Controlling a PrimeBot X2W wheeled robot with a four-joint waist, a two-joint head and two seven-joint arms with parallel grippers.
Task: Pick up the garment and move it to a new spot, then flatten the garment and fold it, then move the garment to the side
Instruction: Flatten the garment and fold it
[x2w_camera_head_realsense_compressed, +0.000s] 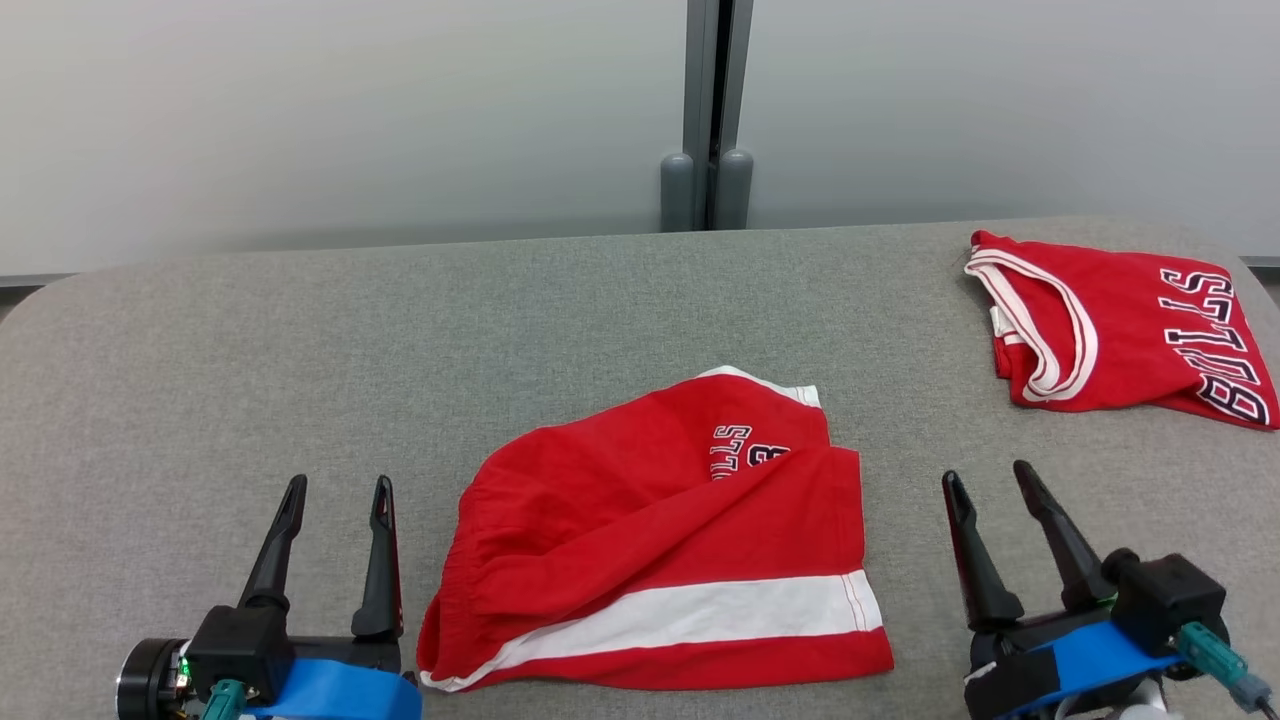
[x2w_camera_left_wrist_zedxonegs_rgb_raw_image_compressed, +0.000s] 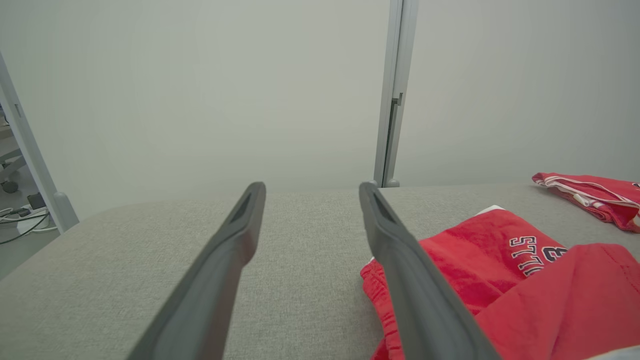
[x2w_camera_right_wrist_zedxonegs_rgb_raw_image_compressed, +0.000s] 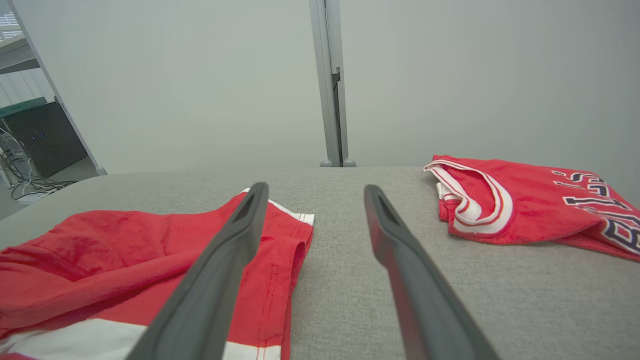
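Both of my claws rest released over a rounded table (x2w_camera_head_realsense_compressed: 300, 350) covered in grey woven fabric. My left gripper (x2w_camera_head_realsense_compressed: 340, 482) is at the near left and my right gripper (x2w_camera_head_realsense_compressed: 986, 471) at the near right, each with its two long dark fingers spread wide and nothing between them. Between the two, at the near middle of the table, lie the red cloth shorts (x2w_camera_head_realsense_compressed: 650, 540) with a broad white band along the hem. They are rumpled, with one red flap folded over the top so that it half covers the dark-and-white lettering (only a few letters show, sideways from my head). Neither claw touches the shorts: the left gripper (x2w_camera_left_wrist_zedxonegs_rgb_raw_image_compressed: 312, 186) sits just beside the gathered waistband edge, and the right gripper (x2w_camera_right_wrist_zedxonegs_rgb_raw_image_compressed: 315, 186) sits just beside the stitched hem, over bare grey cloth. In the left wrist view the shorts (x2w_camera_left_wrist_zedxonegs_rgb_raw_image_compressed: 475, 250) lie to the right of my fingers; in the right wrist view the shorts (x2w_camera_right_wrist_zedxonegs_rgb_raw_image_compressed: 125, 240) lie to the left. At the far right of the table, well apart from them, lies a red jersey (x2w_camera_head_realsense_compressed: 1120, 330) with white-trimmed openings and "BULLS" lettering, folded flat and running close to the table's edge. Behind the table stands a pale wall (x2w_camera_head_realsense_compressed: 300, 100), split by a grey upright post (x2w_camera_head_realsense_compressed: 708, 100).
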